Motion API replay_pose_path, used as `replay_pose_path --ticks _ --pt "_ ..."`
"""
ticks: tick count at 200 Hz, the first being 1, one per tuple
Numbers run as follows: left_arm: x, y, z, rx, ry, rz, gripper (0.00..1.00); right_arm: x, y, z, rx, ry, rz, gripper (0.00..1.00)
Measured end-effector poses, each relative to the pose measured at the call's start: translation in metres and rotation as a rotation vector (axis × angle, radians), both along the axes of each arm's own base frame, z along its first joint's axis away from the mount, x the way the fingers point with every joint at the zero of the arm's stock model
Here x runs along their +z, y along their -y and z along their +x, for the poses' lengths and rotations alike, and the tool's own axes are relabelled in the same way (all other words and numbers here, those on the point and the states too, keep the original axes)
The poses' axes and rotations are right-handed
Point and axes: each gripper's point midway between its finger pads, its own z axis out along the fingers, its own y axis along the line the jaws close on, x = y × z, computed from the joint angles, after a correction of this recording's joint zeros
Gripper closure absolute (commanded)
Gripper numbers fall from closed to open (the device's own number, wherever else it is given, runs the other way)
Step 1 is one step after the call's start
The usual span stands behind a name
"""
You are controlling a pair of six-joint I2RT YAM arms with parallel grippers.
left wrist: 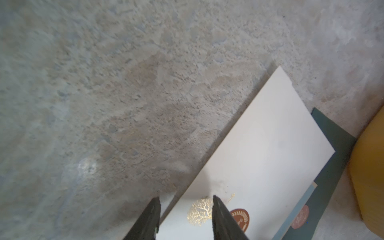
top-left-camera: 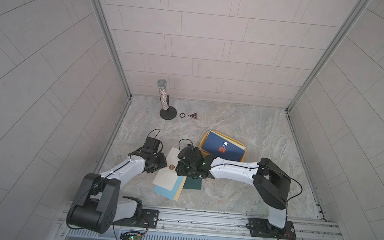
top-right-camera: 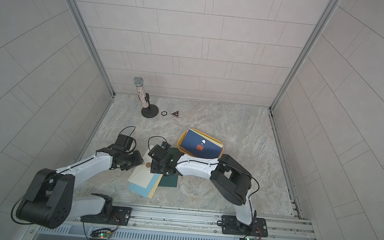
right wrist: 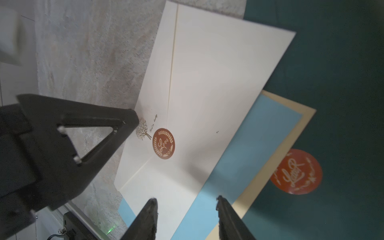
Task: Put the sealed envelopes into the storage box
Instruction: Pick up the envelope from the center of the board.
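Cream paper is lying beneath both my hands: the cream envelope [top-left-camera: 168, 171] is resting on the surface atop a light blue envelope [top-left-camera: 164, 191] and a dark green envelope [top-left-camera: 193, 184], beside the storage box [top-left-camera: 203, 141], where a navy envelope [top-left-camera: 222, 147] is sitting uppermost. My left hand [left wrist: 186, 202] is standing partly open, straddling the cream edge; my right hand [right wrist: 187, 200] is hovering partly open, gripping nothing.
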Motion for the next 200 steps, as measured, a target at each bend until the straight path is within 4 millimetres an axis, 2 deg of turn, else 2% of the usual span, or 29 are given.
replay_pose_path --ticks 31,70,137,171,200 --pt "0.0 0.0 0.002 0.007 0.01 0.0 0.57 -0.018 0.001 0.004 -0.011 -0.04 -0.011 0.48" --pt "-0.002 0.004 0.008 0.015 0.024 -0.03 0.69 -0.016 -0.009 0.012 -0.018 -0.054 0.039 0.48" --pt "-0.004 0.012 0.027 0.021 0.089 -0.098 0.69 -0.016 -0.01 0.027 -0.055 -0.109 0.177 0.5" --pt "-0.004 0.022 0.031 0.0 0.105 -0.147 0.7 -0.011 -0.012 0.035 -0.054 -0.109 0.252 0.57" --pt "-0.004 0.027 0.029 -0.015 0.108 -0.181 0.7 0.002 -0.024 0.037 -0.022 -0.094 0.321 0.69"
